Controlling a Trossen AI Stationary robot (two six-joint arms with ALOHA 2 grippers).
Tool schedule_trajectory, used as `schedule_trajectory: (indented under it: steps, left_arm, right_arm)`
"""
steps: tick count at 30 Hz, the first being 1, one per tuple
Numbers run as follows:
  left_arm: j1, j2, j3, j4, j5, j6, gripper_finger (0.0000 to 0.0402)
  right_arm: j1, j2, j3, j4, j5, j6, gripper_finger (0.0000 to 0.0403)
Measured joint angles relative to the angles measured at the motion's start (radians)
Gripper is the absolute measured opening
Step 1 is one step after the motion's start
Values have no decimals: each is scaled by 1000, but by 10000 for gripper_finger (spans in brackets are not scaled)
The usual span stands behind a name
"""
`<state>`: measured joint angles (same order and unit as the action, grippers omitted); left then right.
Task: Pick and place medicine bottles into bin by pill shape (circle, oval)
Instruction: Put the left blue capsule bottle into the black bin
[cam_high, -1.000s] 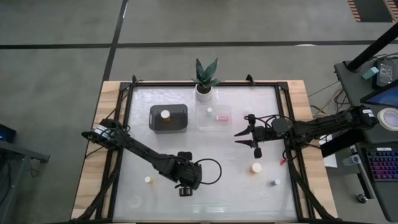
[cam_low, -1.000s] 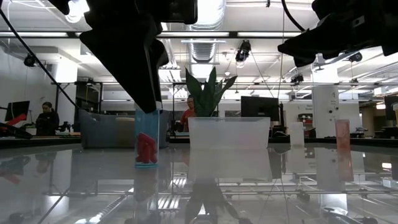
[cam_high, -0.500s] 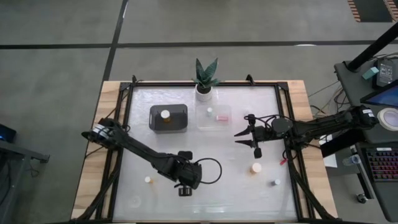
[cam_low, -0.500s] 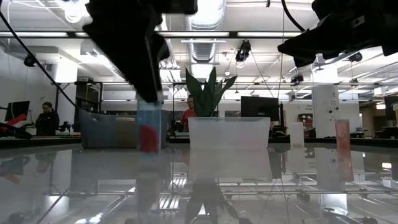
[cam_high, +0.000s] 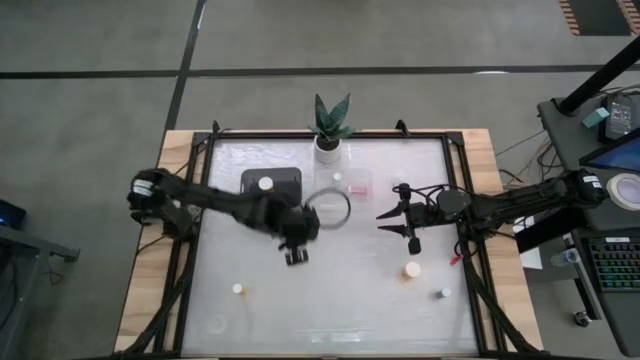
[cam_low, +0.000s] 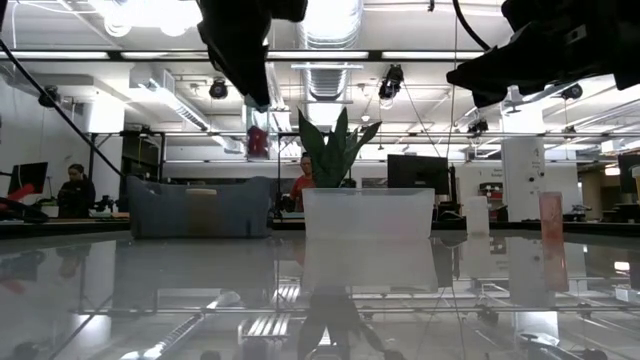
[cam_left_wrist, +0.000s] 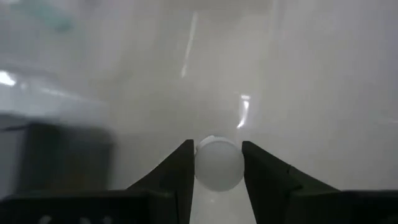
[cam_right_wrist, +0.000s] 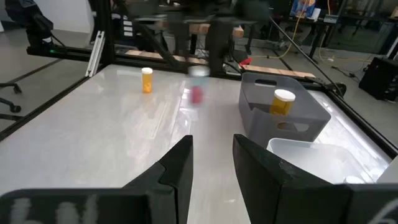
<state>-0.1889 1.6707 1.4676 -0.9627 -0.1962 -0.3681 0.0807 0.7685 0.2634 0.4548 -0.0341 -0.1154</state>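
My left gripper (cam_high: 296, 256) is shut on a small pale bottle with red pills inside (cam_low: 257, 140), high above the table in front of the bins. Its white cap (cam_left_wrist: 219, 163) shows between the fingers in the left wrist view. A grey bin (cam_high: 270, 189) holds an amber bottle (cam_high: 265, 184). A clear bin (cam_high: 343, 187) holds two small bottles. My right gripper (cam_high: 400, 225) hangs open and empty over the table's right half. Loose bottles stand at the right (cam_high: 411, 269), near right (cam_high: 444, 293), near left (cam_high: 238, 288) and far right (cam_high: 400, 186). My left gripper pinches the bottle's white cap (cam_left_wrist: 219, 163) between its two fingers, one on each side. The fingers come from above, pointing down. The bottle hangs upright below them (cam_low: 257, 140), lifted clear of the table.
A potted plant (cam_high: 331, 125) stands at the far edge behind the bins. A dark frame (cam_high: 200, 200) runs around the table top. People sit in the room beyond the table (cam_low: 76, 190).
My left gripper has risen and gone from the table's near middle toward the far edge and the bins. It has closed on the bottle, which stood on the table a second ago and now hangs lifted clear.
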Motion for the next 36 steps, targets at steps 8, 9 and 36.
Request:
schedule_trajectory:
  steps: [8, 9, 36]
  left_arm:
    - [217, -65, -1, -29, -14, 169, 99]
    - [245, -70, -1, -36, -14, 184, 99]
    - [513, -86, -269, 155, 3, 137, 99]
  right_arm:
    - [0, 0, 0, 0, 0, 18, 105]
    - [0, 0, 0, 0, 0, 18, 105]
    - [0, 0, 0, -1, 1, 27, 105]
